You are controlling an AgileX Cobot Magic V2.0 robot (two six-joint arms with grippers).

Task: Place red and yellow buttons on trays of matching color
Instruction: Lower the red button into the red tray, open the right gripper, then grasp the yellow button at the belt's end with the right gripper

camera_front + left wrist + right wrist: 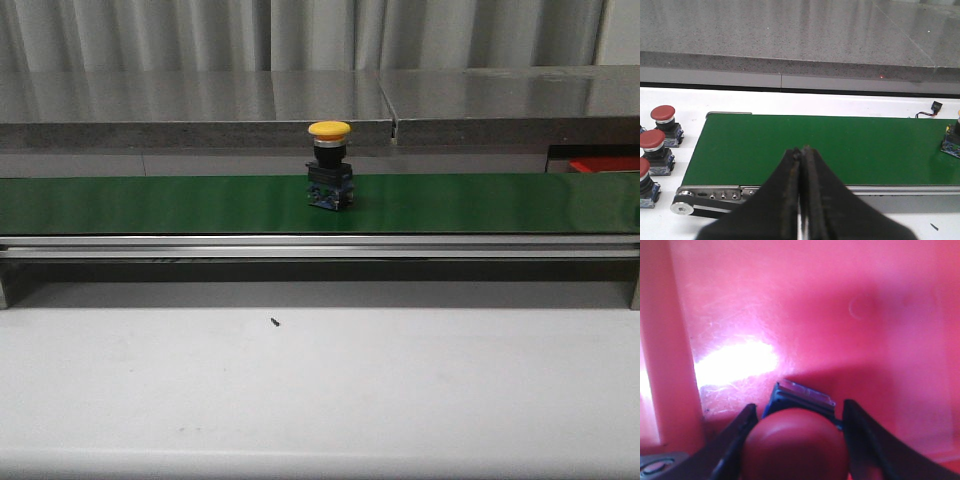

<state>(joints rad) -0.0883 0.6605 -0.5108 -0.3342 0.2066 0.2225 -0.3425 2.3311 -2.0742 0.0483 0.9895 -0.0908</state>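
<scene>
You are at the placing step for a red button: the right claw [795, 440] is down inside the red tray [840, 315], whose floor fills everything beyond its fingers, with a tray wall to one side. Your next move, I judge, is to lower until the base sits flat, then part the fingers and lift straight out.

The green conveyor belt [150, 203] runs across the surface [320, 390], directly ahead of the left claw [801, 165]. A yellow button [329, 165] stands upright on it, well off to that claw's right, awaiting the yellow tray, which is not in view. Three more red buttons [662, 125] wait off the belt's end, to its left.

The right claw is partly parted and grasps the red button [795, 445] by its cap, a finger touching each side. The left claw is clenched and holds nothing.
</scene>
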